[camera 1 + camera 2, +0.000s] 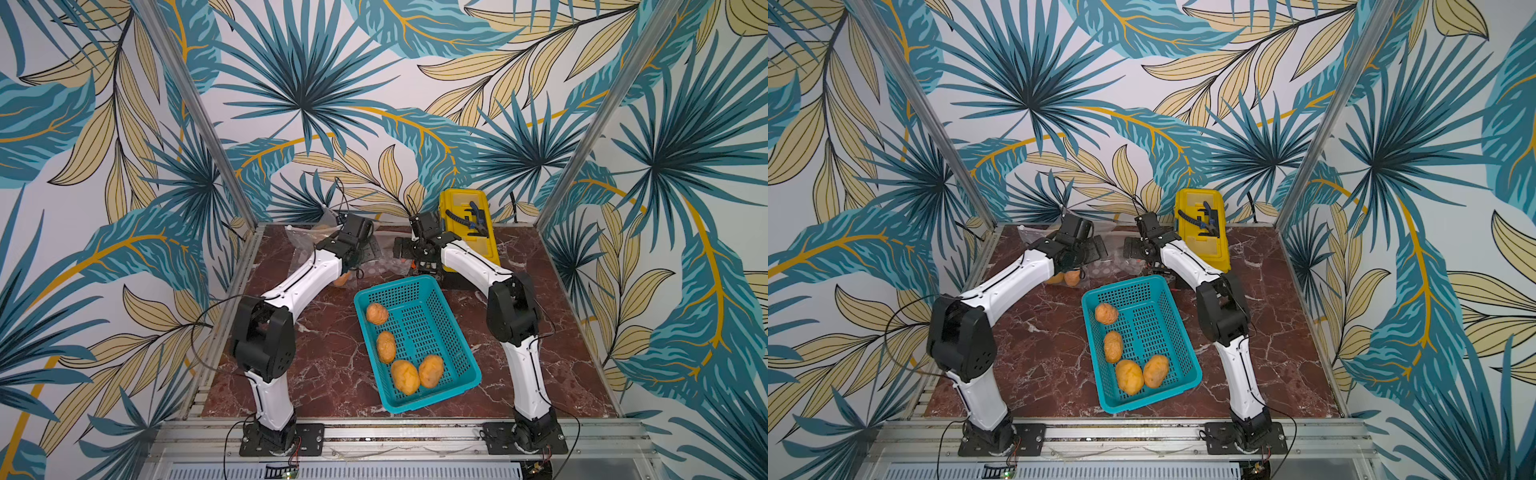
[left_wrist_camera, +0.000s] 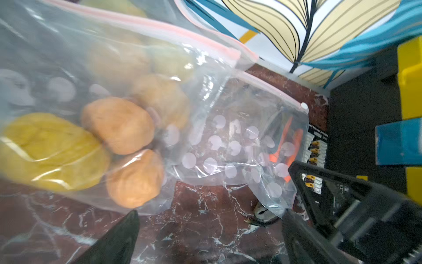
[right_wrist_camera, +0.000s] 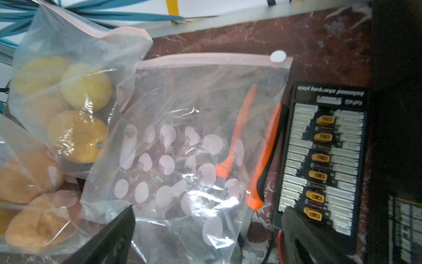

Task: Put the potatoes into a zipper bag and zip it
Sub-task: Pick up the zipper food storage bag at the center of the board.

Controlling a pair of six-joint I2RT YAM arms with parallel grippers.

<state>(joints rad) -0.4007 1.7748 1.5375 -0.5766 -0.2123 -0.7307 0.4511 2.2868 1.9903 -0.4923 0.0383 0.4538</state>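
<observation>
Potatoes [image 2: 118, 124] in the zipper bag [image 2: 68, 91], perhaps four, show clearly only from wrists; left gripper [image 2: 210, 224] and right gripper [image 3: 209, 219] gape empty.

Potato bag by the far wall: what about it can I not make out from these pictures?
- Left wrist view: the potato bag is blurred and cut off by the edge; whether the zipper is shut is unclear.
- Right wrist view: the edge cuts it off.
- Both top views: the left arm covers most of it; the potatoes inside cannot be counted.

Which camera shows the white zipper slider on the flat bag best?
Right wrist: the slider is large and unobstructed. Left wrist shows the slider smaller. Both top views: too small to make out.
</observation>
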